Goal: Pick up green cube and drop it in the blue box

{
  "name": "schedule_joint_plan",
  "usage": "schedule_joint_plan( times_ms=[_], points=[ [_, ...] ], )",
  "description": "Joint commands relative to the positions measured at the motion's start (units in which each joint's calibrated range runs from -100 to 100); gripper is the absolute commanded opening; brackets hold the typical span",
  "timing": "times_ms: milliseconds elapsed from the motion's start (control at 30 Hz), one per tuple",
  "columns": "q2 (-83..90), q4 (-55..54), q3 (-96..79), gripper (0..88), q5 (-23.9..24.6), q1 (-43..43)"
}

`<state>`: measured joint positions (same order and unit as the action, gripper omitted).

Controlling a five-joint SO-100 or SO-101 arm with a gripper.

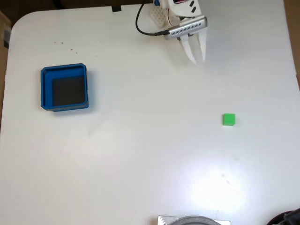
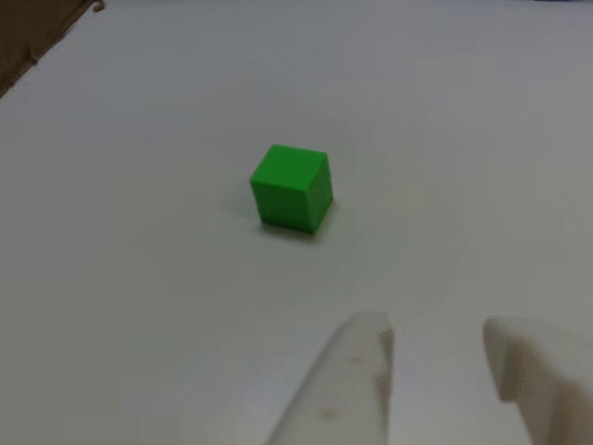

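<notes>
Two white fingers of the gripper [image 1: 198, 61] stand apart, empty, at upper centre of the fixed view. The green cube [image 1: 228, 119] lies right of centre; the blue box [image 1: 64, 87] at left. Risk: an off-centre descent may push the cube aside.

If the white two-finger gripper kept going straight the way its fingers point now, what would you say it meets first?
Probably the small bright green cube. In the other view it sits ahead of the gripper, slightly left of the finger gap; the bare white table lies between. Depth is unclear, so a downward tilt could meet the table first.
</notes>
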<state>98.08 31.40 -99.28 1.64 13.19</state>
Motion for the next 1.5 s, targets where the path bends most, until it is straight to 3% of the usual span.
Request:
schedule_joint_plan(
  times_ms=[0, 167, 533, 1467],
  points=[
    [0.67, -1.52, -0.54, 3.2, 0.10, 4.67],
    [0.67, -1.52, -0.54, 3.2, 0.05, 9.33],
    [-9.87, -1.52, 4.94, 3.2, 0.15, 9.33],
    [-58.70, -1.44, 56.20, 3.5, 0.24, 9.10]
  ],
)
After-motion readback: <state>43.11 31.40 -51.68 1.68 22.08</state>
